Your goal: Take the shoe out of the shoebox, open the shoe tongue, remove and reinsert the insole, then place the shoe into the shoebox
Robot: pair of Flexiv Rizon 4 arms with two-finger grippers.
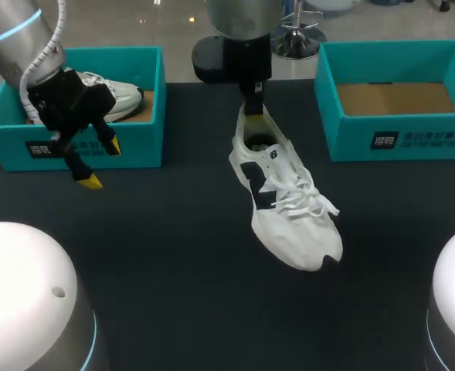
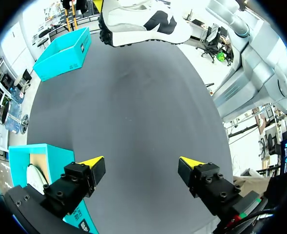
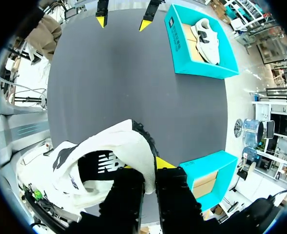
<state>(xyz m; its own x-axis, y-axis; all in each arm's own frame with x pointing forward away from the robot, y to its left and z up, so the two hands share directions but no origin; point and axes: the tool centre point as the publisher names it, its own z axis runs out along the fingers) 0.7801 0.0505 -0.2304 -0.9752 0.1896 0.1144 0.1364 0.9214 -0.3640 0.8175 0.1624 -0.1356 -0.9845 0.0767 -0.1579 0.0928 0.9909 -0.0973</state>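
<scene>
White shoe (image 1: 289,202) has its heel pinched in the right gripper (image 3: 150,168).

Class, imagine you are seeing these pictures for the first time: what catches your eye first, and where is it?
The white sneaker with dark side patches stands out at the middle of the black table, its heel pinched between the right gripper's fingers. To either side, the teal left shoebox holds a second sneaker, while the teal right shoebox shows only its brown bottom. The left gripper hangs open in front of the left shoebox.
</scene>
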